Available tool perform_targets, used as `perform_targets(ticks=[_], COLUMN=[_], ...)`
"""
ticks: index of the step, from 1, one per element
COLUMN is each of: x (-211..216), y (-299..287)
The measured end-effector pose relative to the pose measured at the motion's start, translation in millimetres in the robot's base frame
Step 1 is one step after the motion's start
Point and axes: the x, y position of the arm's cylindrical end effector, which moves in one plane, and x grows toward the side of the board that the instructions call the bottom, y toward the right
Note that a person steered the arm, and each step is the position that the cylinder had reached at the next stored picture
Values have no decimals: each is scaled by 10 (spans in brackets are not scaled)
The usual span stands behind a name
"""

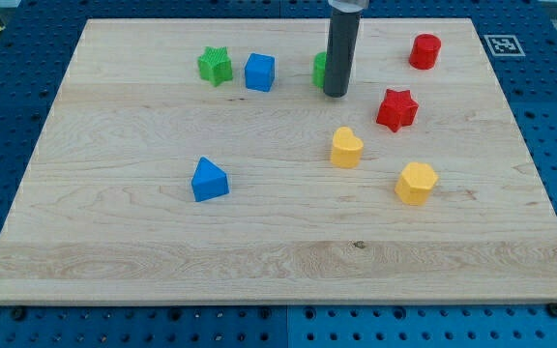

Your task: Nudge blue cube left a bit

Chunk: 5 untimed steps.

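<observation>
The blue cube sits near the view's top, left of centre, on the wooden board. My tip is to the cube's right, roughly a cube and a half away, not touching it. The rod stands right in front of a green block, mostly hiding it. A green star lies just left of the blue cube.
A blue triangular block lies lower left of centre. A red star and a red cylinder are at the view's upper right. A yellow heart and a yellow hexagon lie right of centre.
</observation>
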Motion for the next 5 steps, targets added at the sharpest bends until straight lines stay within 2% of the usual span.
perform_targets(ticks=[2, 5], x=[13, 47], y=[-418, -702])
